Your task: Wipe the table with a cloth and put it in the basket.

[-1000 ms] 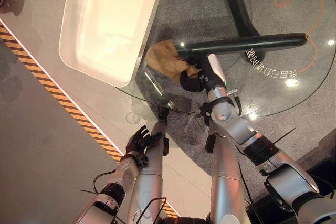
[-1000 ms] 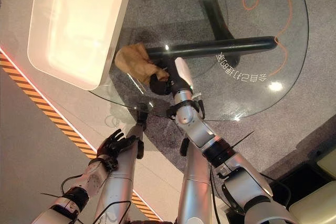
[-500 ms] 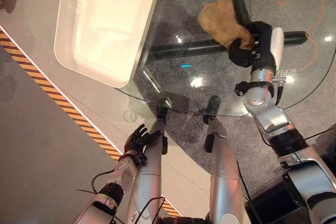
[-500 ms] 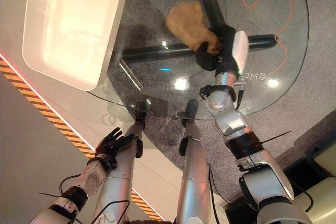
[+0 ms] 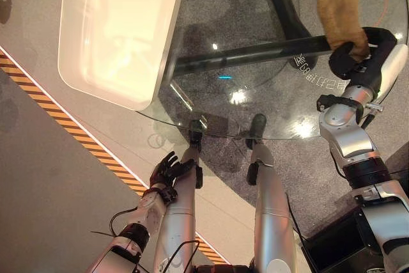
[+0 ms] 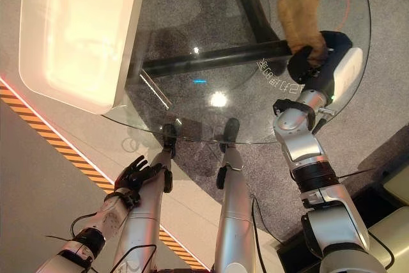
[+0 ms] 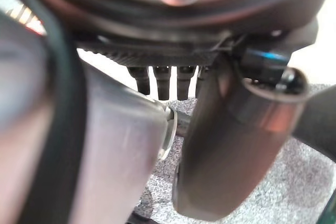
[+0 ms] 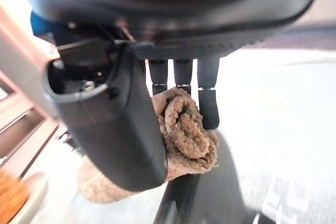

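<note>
Left eye view: the robot's right hand (image 5: pixel 358 62) holds a brown cloth (image 5: pixel 340 11) just above the far right part of the round glass desk (image 5: pixel 255 49), with the fingers (image 8: pixel 207 106) and thumb curled round a bunched roll of the fabric, as the right wrist view makes plain. The loose end of the cloth trails away from the hand toward the far edge of the desk, so its long axis runs roughly away from the robot. The white basket (image 5: pixel 118 30) stands at the far left, overlapping the rim of the glass and well apart from the cloth, with most of the desk between them. The left hand (image 5: pixel 167 172) hangs low beside the near edge of the desk, its fingers loosely spread and gripping nothing. It is nearer the basket, but the cloth is in the right hand alone. Carrying the cloth to the right appears to be the step in hand. The drop-off, when it comes, would likely call for the right arm to carry the cloth leftward across the whole glass to reach the basket.
</note>
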